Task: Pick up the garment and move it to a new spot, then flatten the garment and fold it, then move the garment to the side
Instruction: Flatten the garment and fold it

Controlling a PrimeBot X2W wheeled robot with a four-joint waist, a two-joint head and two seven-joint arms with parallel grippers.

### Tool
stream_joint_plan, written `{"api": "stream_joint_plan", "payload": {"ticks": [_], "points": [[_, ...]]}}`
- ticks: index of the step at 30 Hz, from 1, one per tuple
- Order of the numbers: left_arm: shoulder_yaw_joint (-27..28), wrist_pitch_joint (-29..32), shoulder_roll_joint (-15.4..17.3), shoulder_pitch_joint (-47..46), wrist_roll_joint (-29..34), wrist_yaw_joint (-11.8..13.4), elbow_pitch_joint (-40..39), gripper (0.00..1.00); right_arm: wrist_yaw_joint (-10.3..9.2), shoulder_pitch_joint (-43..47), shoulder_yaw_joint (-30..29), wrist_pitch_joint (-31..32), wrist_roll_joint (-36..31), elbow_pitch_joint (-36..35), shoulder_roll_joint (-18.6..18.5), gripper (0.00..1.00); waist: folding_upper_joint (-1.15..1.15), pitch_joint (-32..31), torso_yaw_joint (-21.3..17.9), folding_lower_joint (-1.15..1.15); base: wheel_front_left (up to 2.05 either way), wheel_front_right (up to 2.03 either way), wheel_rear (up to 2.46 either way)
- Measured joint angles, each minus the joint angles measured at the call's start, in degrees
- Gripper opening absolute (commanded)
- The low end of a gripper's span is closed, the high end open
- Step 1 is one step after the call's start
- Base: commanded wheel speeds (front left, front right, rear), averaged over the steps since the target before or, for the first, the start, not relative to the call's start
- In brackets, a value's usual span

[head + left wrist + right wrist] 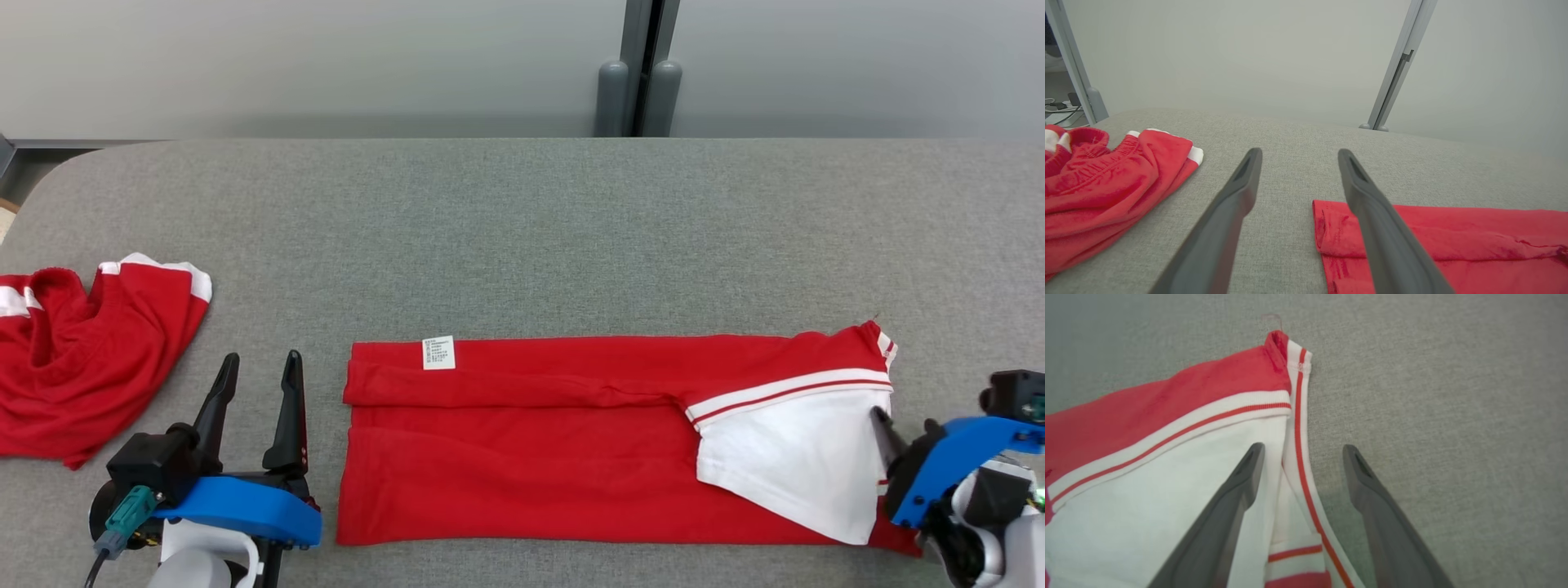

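Grey cloth-covered table [522, 229], pale wall [326, 65] behind. Right wrist view: right gripper [1303, 447] wide, empty, straddling the striped trim [1300, 416] at the right end of the folded garment [1147, 416]; risk of pinching one layer only, possibly pulling the fold open. Left wrist view: left gripper [1299, 151] wide, empty, near the garment's left edge; second red garment [1106, 179] crumpled further left. Head view: garment centre-front; white label [438, 353] near its top-left corner, print too small to read.
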Motion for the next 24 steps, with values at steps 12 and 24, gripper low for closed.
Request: {"api": "stream_joint_plan", "payload": {"ticks": [12, 24], "points": [[1.5, 0.0, -0.1, -0.3, 0.9, -1.3, 1.6, 1.00, -0.07, -4.3, 2.4, 3.1, -4.3, 9.6, -0.3, 1.00, 0.00, 0.3, 0.6, 0.00, 0.00, 0.00, 0.00], [1.7, 0.0, 0.1, -0.8, 1.2, -1.3, 1.8, 1.00, 0.02, -3.3, 8.2, 3.7, 0.0, 5.3, -3.9, 0.00, 0.00, -0.1, -0.4, 0.00, 0.00, 0.00, 0.00]]}}
